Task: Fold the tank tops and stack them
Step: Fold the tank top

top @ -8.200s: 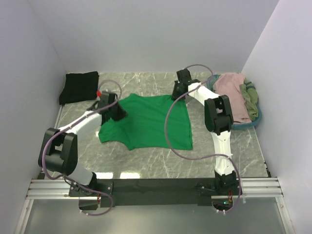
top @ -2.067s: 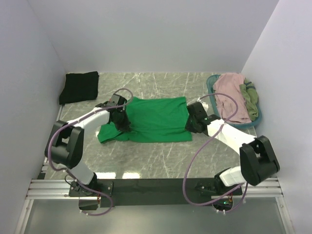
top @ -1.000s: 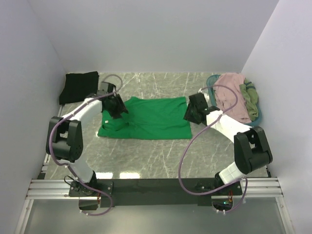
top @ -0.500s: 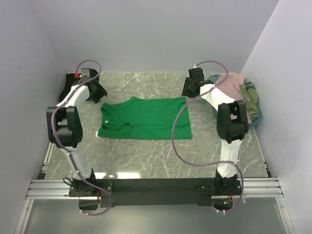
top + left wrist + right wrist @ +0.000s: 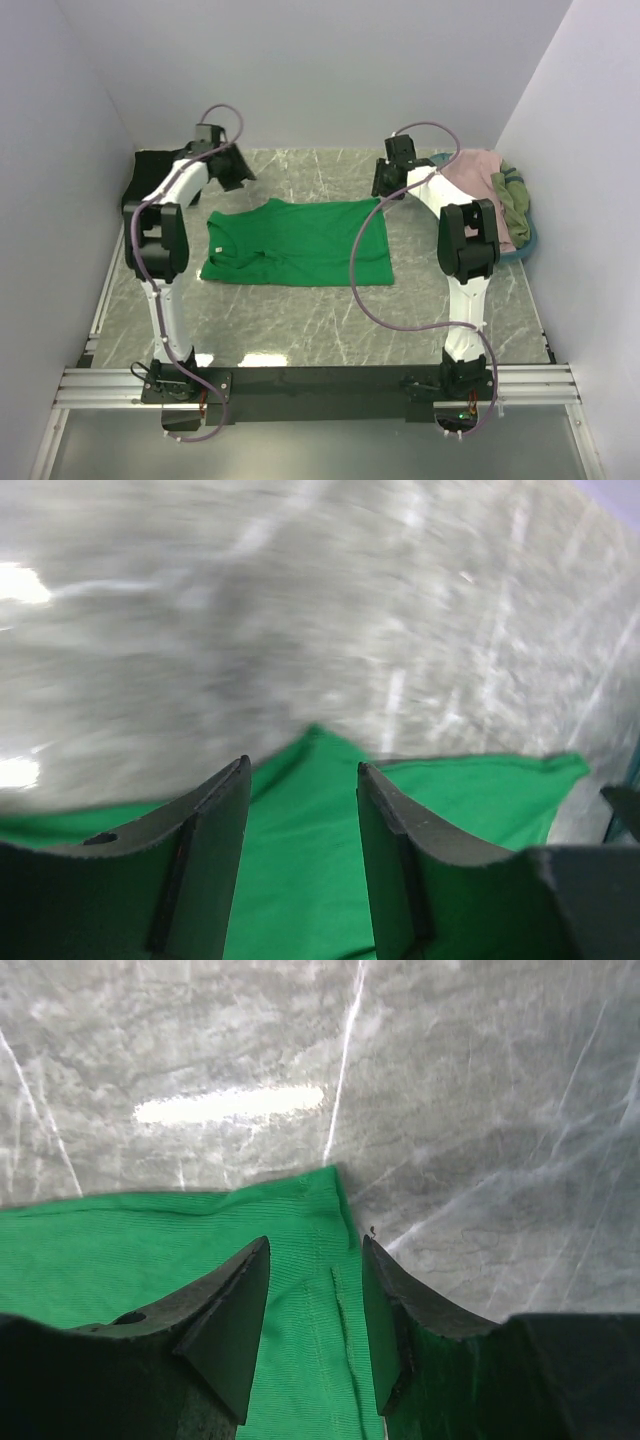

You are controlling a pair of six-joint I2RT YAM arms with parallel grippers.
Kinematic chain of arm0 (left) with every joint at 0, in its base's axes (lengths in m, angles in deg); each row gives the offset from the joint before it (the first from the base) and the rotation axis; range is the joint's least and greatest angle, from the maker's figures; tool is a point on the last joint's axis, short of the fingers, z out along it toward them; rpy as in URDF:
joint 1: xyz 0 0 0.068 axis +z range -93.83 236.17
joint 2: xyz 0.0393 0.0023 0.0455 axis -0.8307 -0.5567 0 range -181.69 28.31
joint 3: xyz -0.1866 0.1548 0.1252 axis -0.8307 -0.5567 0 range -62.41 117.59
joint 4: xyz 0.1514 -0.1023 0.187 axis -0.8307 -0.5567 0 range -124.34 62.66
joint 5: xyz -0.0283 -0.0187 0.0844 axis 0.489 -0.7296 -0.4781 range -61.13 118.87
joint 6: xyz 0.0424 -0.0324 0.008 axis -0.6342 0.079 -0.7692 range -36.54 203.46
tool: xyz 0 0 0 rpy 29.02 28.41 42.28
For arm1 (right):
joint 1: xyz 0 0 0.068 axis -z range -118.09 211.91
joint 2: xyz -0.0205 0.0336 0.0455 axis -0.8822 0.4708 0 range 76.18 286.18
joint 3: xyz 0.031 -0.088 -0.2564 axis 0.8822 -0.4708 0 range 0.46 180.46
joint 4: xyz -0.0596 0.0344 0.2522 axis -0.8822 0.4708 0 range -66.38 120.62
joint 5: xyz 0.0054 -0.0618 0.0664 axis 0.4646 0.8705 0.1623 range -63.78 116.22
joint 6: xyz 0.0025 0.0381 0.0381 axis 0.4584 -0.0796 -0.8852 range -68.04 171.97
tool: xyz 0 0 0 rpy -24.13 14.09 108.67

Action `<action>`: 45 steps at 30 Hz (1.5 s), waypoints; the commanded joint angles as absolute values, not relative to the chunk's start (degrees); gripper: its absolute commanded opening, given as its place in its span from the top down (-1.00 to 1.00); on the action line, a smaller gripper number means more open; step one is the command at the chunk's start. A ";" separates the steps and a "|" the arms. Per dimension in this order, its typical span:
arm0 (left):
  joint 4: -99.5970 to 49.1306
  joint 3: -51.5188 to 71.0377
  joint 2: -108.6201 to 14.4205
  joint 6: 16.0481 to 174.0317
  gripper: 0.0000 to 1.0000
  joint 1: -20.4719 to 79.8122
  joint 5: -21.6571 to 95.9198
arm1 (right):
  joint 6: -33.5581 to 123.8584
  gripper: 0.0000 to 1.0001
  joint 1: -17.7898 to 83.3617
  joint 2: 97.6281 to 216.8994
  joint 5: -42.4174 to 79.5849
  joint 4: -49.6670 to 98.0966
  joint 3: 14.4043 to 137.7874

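Left gripper [image 5: 234, 172] and right gripper [image 5: 387, 186]: jaws part-open, both empty. Green tank top [image 5: 295, 243] flat on table [image 5: 300, 325], long axis left-right; far edge just nearward of both, right gripper closer, at far-right corner

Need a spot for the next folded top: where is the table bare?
Widest bare grey marble tabletop: the near strip between the bright green tank top and the black base rail. A narrower strip lies beyond the green top. Crowded: the black cloth top far left, the heaped teal oval basket far right.
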State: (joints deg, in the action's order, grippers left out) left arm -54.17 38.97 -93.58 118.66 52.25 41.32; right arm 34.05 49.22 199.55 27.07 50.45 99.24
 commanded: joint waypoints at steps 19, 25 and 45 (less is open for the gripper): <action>-54.14 53.78 -108.27 106.05 -0.04 42.02 32.83 | 35.00 0.03 49.52 206.70 28.69 54.82 108.39; -53.62 51.77 -106.79 104.91 -0.03 41.23 31.86 | 35.09 0.04 49.61 207.32 28.51 55.43 109.71; -53.88 50.27 -102.12 98.58 -0.07 42.55 38.36 | 35.27 0.11 49.61 206.97 27.02 54.82 110.50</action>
